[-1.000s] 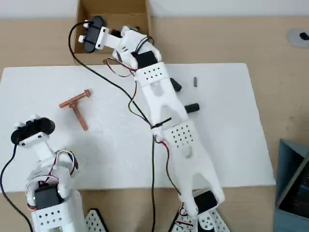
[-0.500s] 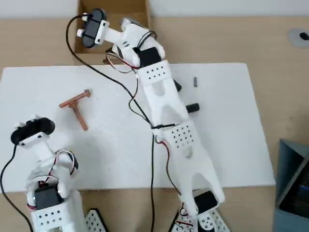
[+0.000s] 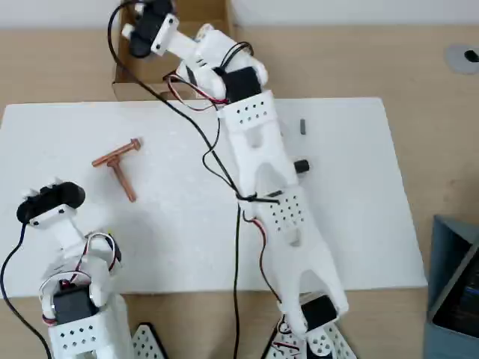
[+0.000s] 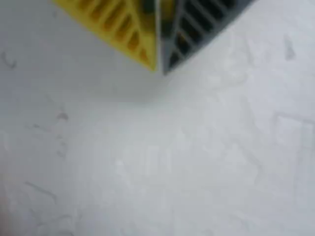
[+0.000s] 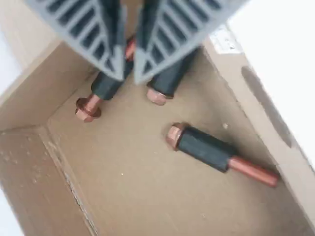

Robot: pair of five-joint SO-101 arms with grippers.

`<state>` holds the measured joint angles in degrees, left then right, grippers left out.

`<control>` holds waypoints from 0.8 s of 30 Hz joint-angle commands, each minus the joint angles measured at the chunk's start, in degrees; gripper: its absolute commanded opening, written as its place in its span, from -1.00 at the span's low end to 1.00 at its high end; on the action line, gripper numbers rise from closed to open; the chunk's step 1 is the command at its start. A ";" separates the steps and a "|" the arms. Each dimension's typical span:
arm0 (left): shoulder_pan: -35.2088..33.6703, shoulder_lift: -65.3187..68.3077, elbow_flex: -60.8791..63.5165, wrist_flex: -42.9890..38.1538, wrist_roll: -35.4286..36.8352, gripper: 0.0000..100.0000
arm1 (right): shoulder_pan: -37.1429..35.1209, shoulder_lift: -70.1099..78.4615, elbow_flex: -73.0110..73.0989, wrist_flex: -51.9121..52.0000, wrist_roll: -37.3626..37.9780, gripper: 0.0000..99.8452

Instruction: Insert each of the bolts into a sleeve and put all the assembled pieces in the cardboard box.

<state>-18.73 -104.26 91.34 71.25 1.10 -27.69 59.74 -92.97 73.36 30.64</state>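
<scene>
Two bare copper bolts lie crossed on the white mat. A black sleeve peeks out beside my right arm, which stretches to the cardboard box. Inside the box, my right gripper hangs over a sleeved bolt whose copper shaft sits in the narrow gap between the fingers. Two other sleeved bolts lie on the box floor. My left gripper is shut and empty just above the mat, at its near left.
A small dark piece lies on the mat right of my right arm. A grey bin stands off the mat at the right edge. Black cables trail along the right arm.
My right arm has swung its wrist farther over the cardboard box, away from the mat. The left arm and the loose bolts have stayed put.
</scene>
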 commanded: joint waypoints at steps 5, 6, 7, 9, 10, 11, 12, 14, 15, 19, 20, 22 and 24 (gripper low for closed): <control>-0.44 -0.31 -0.09 -0.35 0.35 -0.99 | 1.36 -11.38 -2.68 8.62 -5.19 -0.98; -0.53 -0.31 -0.09 -0.35 0.35 -0.99 | 1.36 -12.35 -2.68 9.41 -5.98 -0.98; -0.53 -0.31 -0.09 -0.35 0.44 -0.99 | 1.36 -13.32 -2.68 10.20 -7.03 -0.98; -0.53 -0.31 -0.09 -0.35 0.44 -0.99 | 1.36 -15.43 -2.68 11.96 -8.26 -0.98; -0.53 -0.31 -0.09 -0.35 0.44 -0.99 | 1.36 -16.40 -2.68 13.19 -8.79 -0.98; -0.62 -0.31 -0.09 -0.35 0.44 -0.99 | 1.36 -17.36 -2.68 14.59 -9.32 -0.98; -0.62 -0.31 -0.09 -0.35 0.44 -0.99 | 1.36 -18.33 -2.68 16.18 -10.02 -0.98; -0.62 -0.31 -0.09 -0.35 0.44 -0.99 | 1.36 -20.26 -2.68 19.78 -11.16 -0.98; -0.62 -0.31 -0.09 -0.35 0.44 -0.99 | 1.36 -21.14 -2.68 21.54 -11.52 -0.98; -0.62 -0.31 0.00 -0.35 0.44 -0.99 | 1.36 -24.13 -2.68 27.52 -13.54 -0.98; -0.62 -0.31 0.00 -0.35 0.44 -0.99 | 1.45 -24.75 -2.68 28.48 -14.07 -0.98; -0.62 -0.31 0.00 -0.35 0.44 -0.99 | 2.07 -25.89 -2.51 28.92 -15.21 -0.98; -0.62 -0.31 0.00 -0.35 0.44 -0.99 | 2.95 -26.86 -2.15 29.01 -15.56 -0.98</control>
<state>-18.73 -104.26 91.34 71.25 1.27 -26.90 37.67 -93.05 101.23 15.87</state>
